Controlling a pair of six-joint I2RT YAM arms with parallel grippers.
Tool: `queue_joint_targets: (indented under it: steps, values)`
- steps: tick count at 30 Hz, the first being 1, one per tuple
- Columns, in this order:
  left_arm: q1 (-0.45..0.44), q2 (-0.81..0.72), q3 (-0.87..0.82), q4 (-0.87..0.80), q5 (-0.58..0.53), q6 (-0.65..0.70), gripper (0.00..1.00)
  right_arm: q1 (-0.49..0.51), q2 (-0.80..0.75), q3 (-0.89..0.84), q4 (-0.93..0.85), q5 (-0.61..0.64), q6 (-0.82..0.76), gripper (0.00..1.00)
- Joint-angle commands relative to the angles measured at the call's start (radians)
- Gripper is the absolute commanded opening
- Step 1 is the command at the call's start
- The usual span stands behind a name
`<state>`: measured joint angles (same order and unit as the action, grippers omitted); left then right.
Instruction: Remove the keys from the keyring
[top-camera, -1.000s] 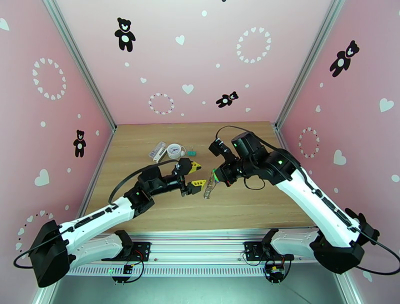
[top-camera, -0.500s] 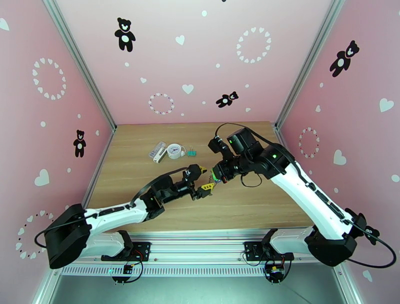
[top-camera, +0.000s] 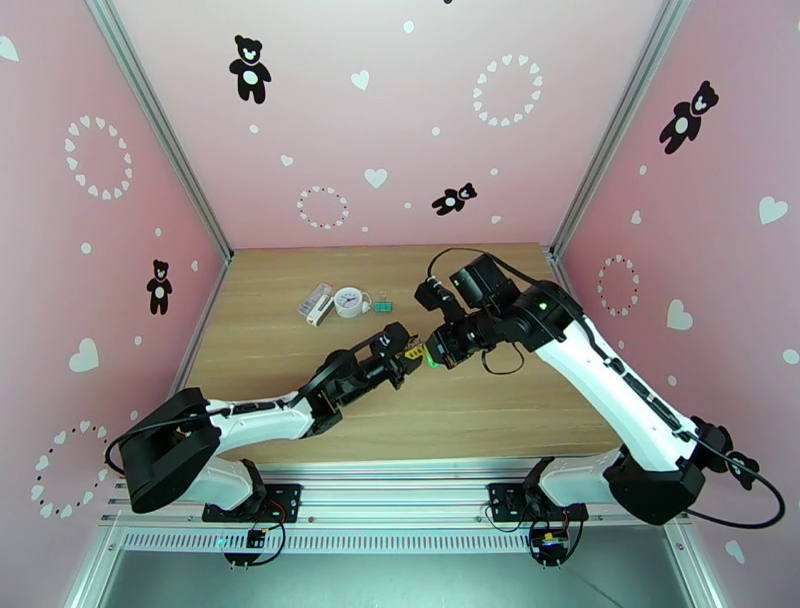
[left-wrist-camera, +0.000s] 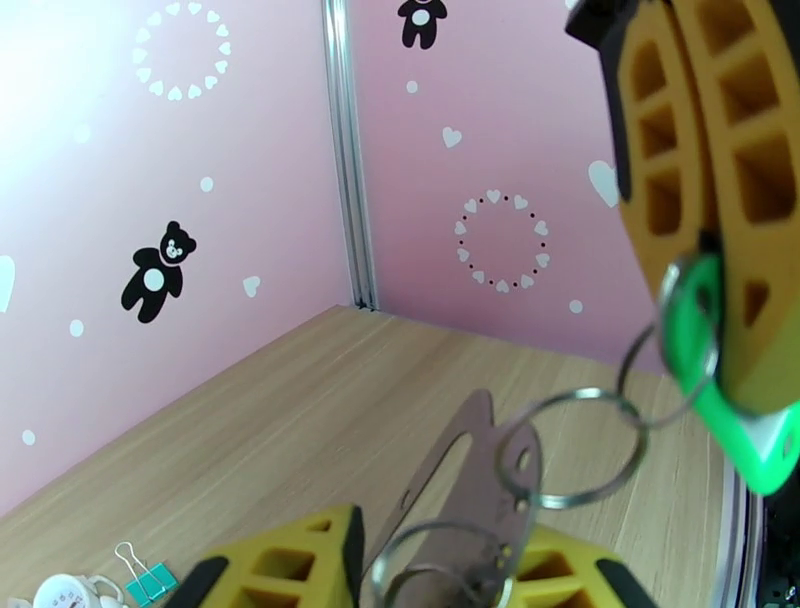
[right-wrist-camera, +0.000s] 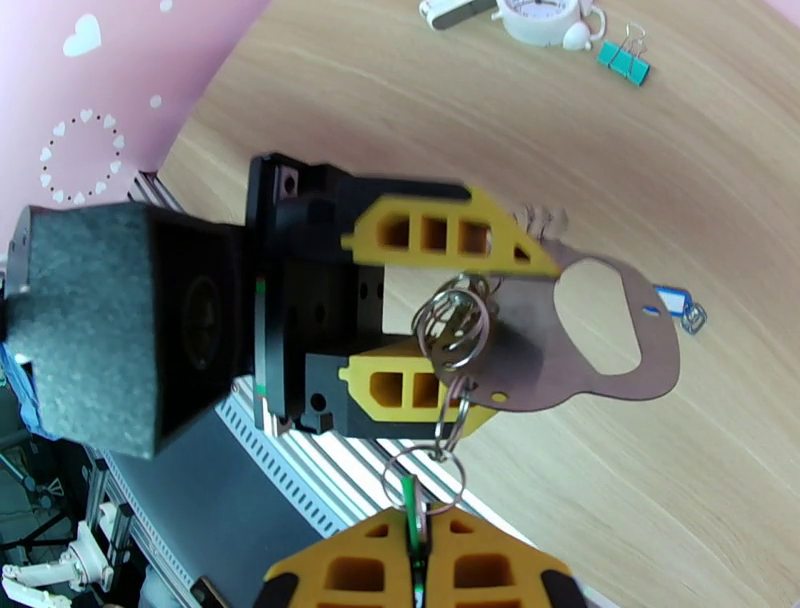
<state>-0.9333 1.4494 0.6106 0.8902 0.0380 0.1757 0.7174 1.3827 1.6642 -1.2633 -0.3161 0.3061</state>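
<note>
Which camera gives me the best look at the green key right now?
Left wrist: the green key is close and broadside, so the shape of its head is plain. Right wrist has it edge-on, a thin green line at the bottom of the frame. In top external it is a tiny green speck, too small for detail.

- I saw left gripper (top-camera: 409, 352) and right gripper (top-camera: 431, 355) tip to tip above mid-table, keyring (right-wrist-camera: 560, 340) between them.
- In the right gripper sat one key (left-wrist-camera: 735, 425); the other key (right-wrist-camera: 672, 300) sat in the left.
- Clock (top-camera: 348, 300) stood behind them, binder clip (top-camera: 383, 301) at its right.
</note>
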Motion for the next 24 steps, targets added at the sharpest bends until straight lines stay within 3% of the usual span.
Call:
queue_joint_targets:
  steps: [1,3,6,12,24]
  values:
    - [0.012,0.010,0.028,0.015,0.045,0.037,0.45,-0.005,0.028,0.057,-0.085,-0.024,-0.036,0.00]
    - [0.008,0.011,0.019,0.044,0.071,0.040,0.51,-0.010,0.035,0.060,-0.080,-0.048,-0.033,0.00]
    - [-0.024,0.019,-0.004,0.106,0.076,0.085,0.51,-0.026,0.047,0.062,-0.074,-0.073,-0.013,0.00]
    - [-0.071,0.060,-0.020,0.239,-0.035,0.092,0.57,-0.032,0.049,0.053,-0.079,-0.084,0.026,0.00]
    - [-0.091,0.048,-0.078,0.322,-0.148,0.081,0.52,-0.065,0.020,0.043,-0.059,-0.082,0.073,0.00]
